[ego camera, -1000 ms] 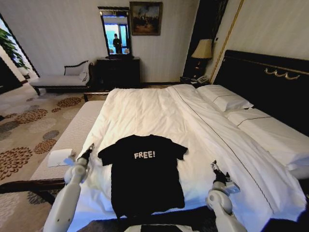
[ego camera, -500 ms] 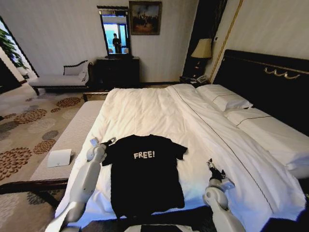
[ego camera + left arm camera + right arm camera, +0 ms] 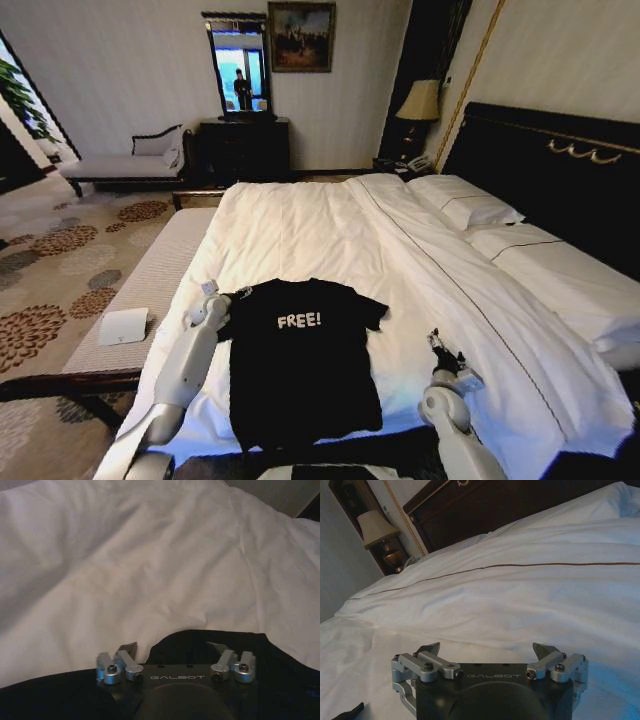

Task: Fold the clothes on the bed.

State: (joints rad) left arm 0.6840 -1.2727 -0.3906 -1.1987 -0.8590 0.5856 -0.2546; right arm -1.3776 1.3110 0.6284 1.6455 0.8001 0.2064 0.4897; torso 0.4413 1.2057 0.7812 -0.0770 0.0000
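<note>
Head view shows the black T-shirt (image 3: 302,360) lying flat, chest up, near the foot of the bed (image 3: 330,240), its white "FREE!" lettering readable. At the shirt's left sleeve sits the left gripper (image 3: 240,294); left wrist view has its fingers (image 3: 127,650) spread apart over the dark cloth edge (image 3: 210,645), with white duvet (image 3: 150,565) beyond. Well apart from the shirt, on the bare duvet to its right, the right gripper (image 3: 437,340) hovers, fingers spread wide and holding nothing (image 3: 487,652).
</note>
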